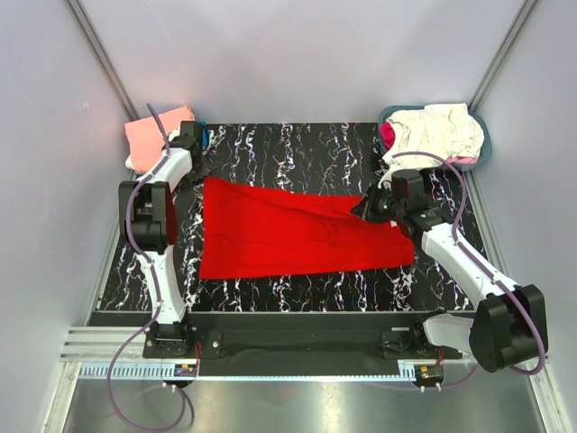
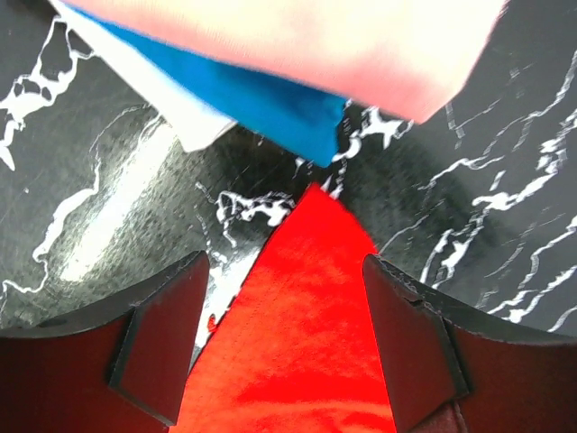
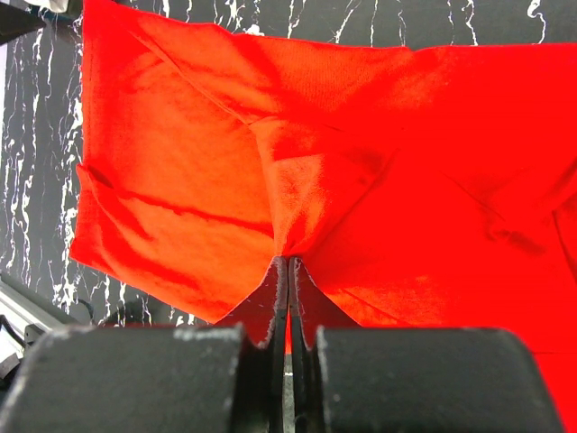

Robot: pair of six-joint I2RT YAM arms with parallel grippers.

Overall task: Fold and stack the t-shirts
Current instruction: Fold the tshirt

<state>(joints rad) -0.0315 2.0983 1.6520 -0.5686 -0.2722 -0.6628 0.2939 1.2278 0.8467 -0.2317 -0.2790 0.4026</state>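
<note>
A bright red t-shirt (image 1: 288, 233) lies spread across the middle of the black marbled table (image 1: 270, 149). My right gripper (image 1: 368, 209) is shut on a pinch of its cloth near the right end; in the right wrist view the red t-shirt (image 3: 225, 144) bunches up at the closed tips (image 3: 288, 263). My left gripper (image 1: 200, 164) is open at the shirt's far left corner; in the left wrist view that red corner (image 2: 306, 298) lies between the spread fingers (image 2: 162, 325). A folded stack with a salmon-pink shirt (image 1: 153, 137) on top sits at the far left; blue (image 2: 261, 104) and white layers show under it.
A grey-blue basket (image 1: 482, 144) at the far right corner holds crumpled cream and white shirts (image 1: 437, 131) and a magenta one (image 1: 388, 135). White enclosure walls surround the table. A metal rail (image 1: 117, 347) runs along the near edge.
</note>
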